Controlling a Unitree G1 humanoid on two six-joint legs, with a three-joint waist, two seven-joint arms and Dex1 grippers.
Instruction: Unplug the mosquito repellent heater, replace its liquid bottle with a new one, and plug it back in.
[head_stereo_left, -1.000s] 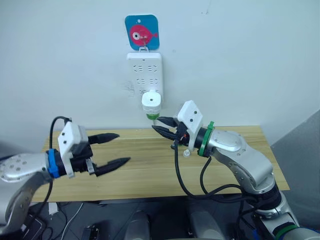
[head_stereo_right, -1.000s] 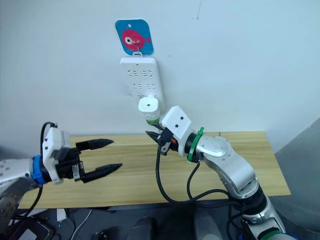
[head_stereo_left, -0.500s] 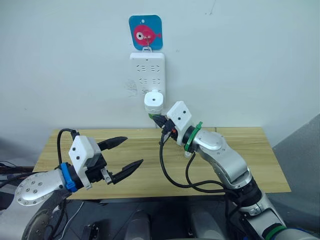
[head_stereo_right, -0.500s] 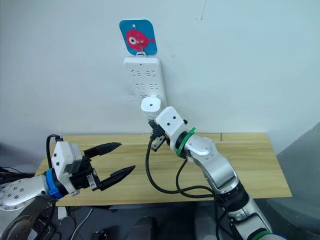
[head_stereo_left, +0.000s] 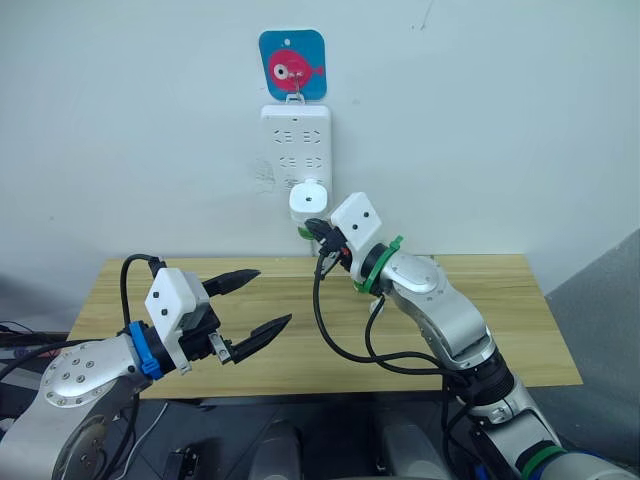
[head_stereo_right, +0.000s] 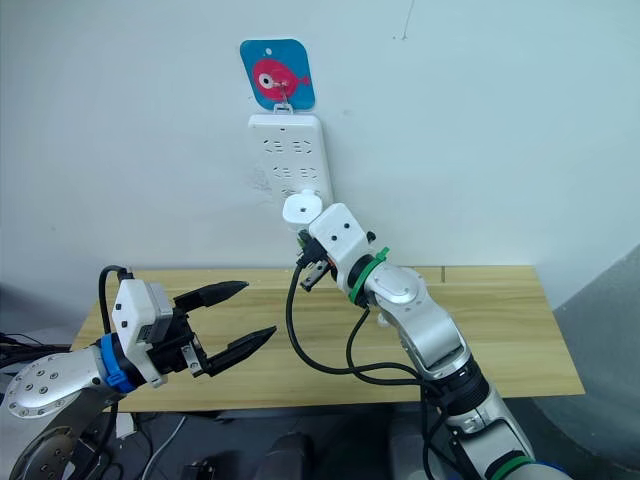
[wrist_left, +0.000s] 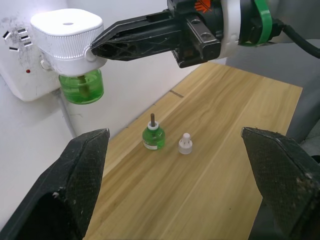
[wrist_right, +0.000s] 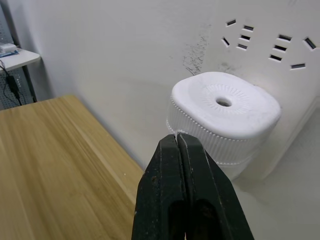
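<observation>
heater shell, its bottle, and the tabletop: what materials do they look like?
Mosquito repellent heater: white plastic, matte, with fine moulded ribbing around the sides. Its bottle: translucent green, glossy, likely plastic, though glass can't be ruled out; a dark wick shows through. Table: light wood or wood-look laminate, with straight grain lines and plank seams, satin finish.

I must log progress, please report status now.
Left gripper open above table. Right gripper shut, tips at heater, plugged into power strip. Nothing blocking.

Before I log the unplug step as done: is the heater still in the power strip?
Plugged in: the mosquito repellent heater sits against the power strip, its green bottle hanging beneath.
</observation>
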